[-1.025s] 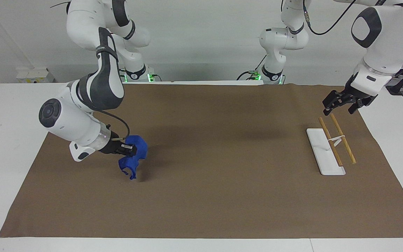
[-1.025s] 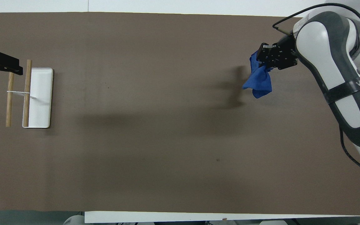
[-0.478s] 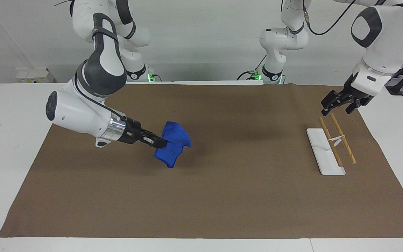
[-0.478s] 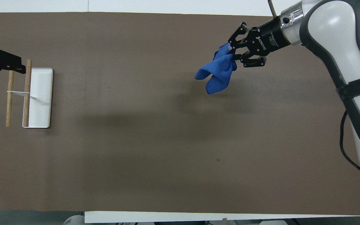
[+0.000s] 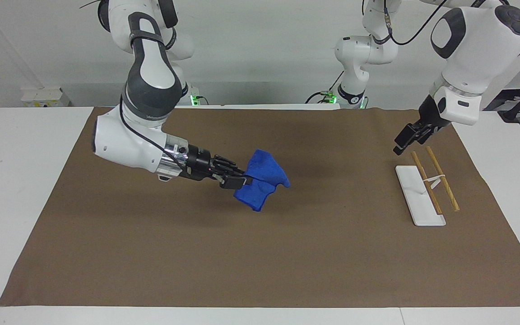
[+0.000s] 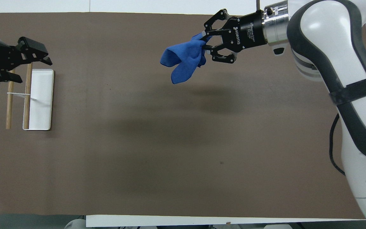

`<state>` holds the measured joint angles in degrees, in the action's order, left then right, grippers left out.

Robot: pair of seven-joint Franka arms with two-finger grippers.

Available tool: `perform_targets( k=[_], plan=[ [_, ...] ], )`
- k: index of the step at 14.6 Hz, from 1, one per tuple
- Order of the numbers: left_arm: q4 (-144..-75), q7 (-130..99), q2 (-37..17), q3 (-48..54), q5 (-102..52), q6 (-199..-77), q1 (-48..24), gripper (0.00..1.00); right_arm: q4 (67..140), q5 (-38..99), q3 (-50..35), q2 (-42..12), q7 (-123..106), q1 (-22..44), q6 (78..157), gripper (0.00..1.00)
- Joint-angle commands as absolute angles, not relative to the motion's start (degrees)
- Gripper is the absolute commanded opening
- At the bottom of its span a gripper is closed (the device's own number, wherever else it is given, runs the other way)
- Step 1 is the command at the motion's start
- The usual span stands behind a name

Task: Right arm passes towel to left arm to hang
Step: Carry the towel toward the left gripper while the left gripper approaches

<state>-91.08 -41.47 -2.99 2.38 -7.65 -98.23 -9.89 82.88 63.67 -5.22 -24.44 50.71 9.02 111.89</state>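
My right gripper (image 5: 237,181) is shut on the bright blue towel (image 5: 263,179) and holds it in the air over the middle of the brown mat. In the overhead view the towel (image 6: 183,60) hangs crumpled from the right gripper (image 6: 206,43). My left gripper (image 5: 402,143) is open and empty, raised over the end of the rack farther from the robots; it also shows in the overhead view (image 6: 34,70). The rack has a white base (image 5: 419,201) and two wooden rods (image 5: 443,185) and stands at the left arm's end of the table.
A brown mat (image 5: 287,253) covers most of the white table (image 5: 11,180). In the overhead view the rack base (image 6: 41,105) and its rods (image 6: 26,101) lie near the mat's edge.
The right arm has swung the towel from its own end of the table toward the middle and lifted it. The left gripper has moved a little toward the middle, over the rack's end.
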Motion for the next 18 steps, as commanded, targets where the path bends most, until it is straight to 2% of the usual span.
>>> perform_targets(
  k=[1, 5, 11, 14, 18],
  plan=[
    [-92.6, -55.8, -2.6, 3.2, -12.5, -102.3, -9.9, 0.99, 90.3, 70.6, -5.4, -20.3, 53.1, 10.4, 116.9, 0.00],
    [-92.9, -73.7, -4.1, 3.8, -20.0, -107.0, -9.9, 0.99, 93.4, 74.9, -5.4, -19.0, 53.6, 12.7, 119.2, 0.00],
    [-90.2, -76.2, -8.8, 6.2, -20.9, -110.0, -10.5, 0.99, 94.8, 78.5, -5.5, -18.5, 55.6, 15.4, 122.0, 0.00],
    [-90.1, -80.8, -10.8, 9.0, -20.8, -111.5, -11.1, 0.99, 94.9, 78.5, -5.5, -18.5, 55.6, 18.4, 125.8, 0.00],
    [-87.8, -87.8, -13.9, 10.4, -20.6, -114.6, -13.4, 0.98, 94.9, 78.5, -5.5, -18.6, 55.5, 18.8, 126.6, 0.00]
  ],
)
